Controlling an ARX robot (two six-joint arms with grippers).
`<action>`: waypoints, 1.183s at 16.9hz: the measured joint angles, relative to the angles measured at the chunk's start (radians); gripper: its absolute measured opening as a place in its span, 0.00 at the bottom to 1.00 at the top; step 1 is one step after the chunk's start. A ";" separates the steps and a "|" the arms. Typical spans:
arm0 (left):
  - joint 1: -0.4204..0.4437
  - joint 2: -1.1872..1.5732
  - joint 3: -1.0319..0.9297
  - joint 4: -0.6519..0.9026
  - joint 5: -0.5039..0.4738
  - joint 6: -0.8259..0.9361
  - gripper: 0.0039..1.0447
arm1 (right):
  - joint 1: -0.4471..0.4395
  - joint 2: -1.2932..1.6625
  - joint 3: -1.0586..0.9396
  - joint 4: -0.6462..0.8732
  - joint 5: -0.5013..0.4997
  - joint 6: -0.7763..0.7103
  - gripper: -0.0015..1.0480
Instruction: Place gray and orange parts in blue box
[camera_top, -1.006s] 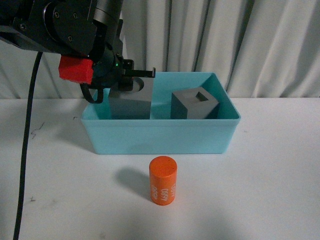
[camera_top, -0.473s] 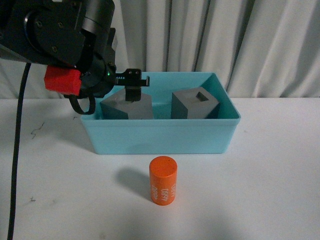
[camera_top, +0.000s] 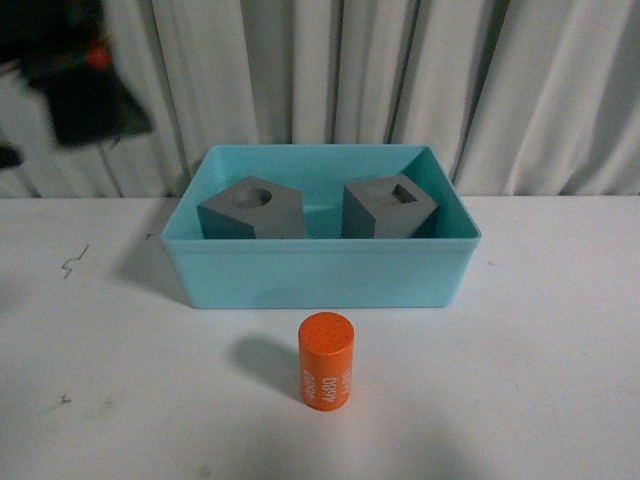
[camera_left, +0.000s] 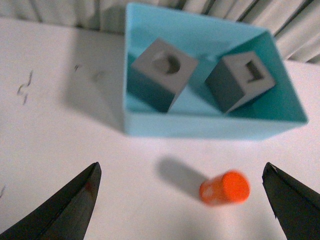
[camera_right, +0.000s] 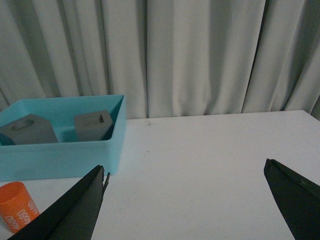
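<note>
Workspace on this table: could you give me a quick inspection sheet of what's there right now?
Surface: white table, a few small dark marks.
Job's things: round-recess cube and square-recess cube, both gray, inside the blue box; orange cylinder upright on the table in front of it.
Clutter: nothing seen.
Claws: left claw open, empty; right claw open, empty.
Cables: nothing seen.
Surroundings: pale curtain behind.
</note>
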 joint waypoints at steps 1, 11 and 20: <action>0.012 -0.137 -0.121 -0.046 -0.005 0.008 0.94 | 0.000 0.000 0.000 0.000 0.000 0.000 0.94; 0.190 -0.564 -0.621 0.584 -0.010 0.324 0.01 | 0.000 0.000 0.000 0.000 -0.001 0.000 0.94; 0.304 -0.760 -0.687 0.475 0.109 0.325 0.01 | 0.000 0.000 0.000 0.000 -0.001 0.000 0.94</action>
